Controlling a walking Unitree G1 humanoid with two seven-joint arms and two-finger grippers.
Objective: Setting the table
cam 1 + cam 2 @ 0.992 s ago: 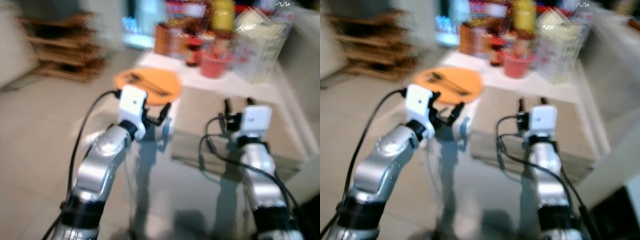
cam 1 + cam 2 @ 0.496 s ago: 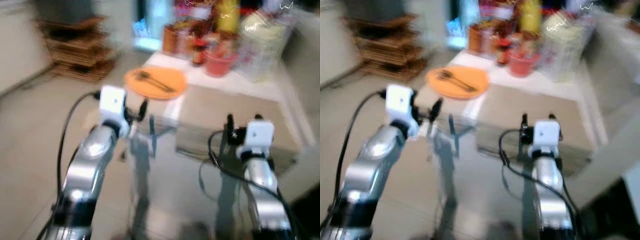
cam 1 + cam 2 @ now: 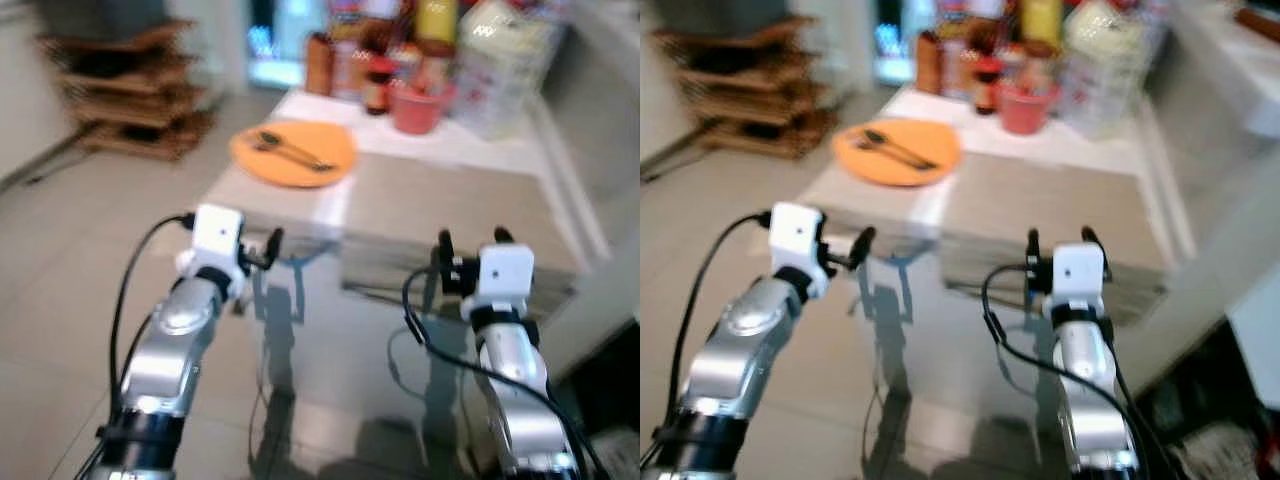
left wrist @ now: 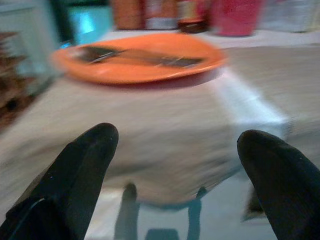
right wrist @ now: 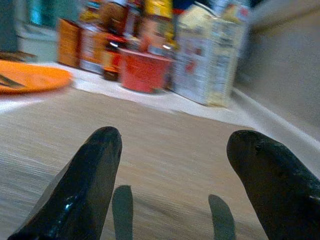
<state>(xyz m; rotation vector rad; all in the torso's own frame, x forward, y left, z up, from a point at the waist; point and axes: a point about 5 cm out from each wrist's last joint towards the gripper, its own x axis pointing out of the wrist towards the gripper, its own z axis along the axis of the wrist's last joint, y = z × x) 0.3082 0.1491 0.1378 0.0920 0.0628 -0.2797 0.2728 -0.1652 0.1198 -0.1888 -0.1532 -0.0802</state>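
Orange plate (image 3: 294, 153) with a spoon and fork (image 3: 286, 148) on it sits near the far left corner of the counter (image 3: 450, 210), well beyond both claws. The left claw (image 4: 175, 175) and right claw (image 5: 177, 172) are both spread and empty, at the near edge. Risk, as I judge it: a blurred, moving approach could drive a finger into the counter's edge, or a careless reach could knock the crowded bottles (image 3: 375, 85) and red cup (image 3: 415, 105) behind.
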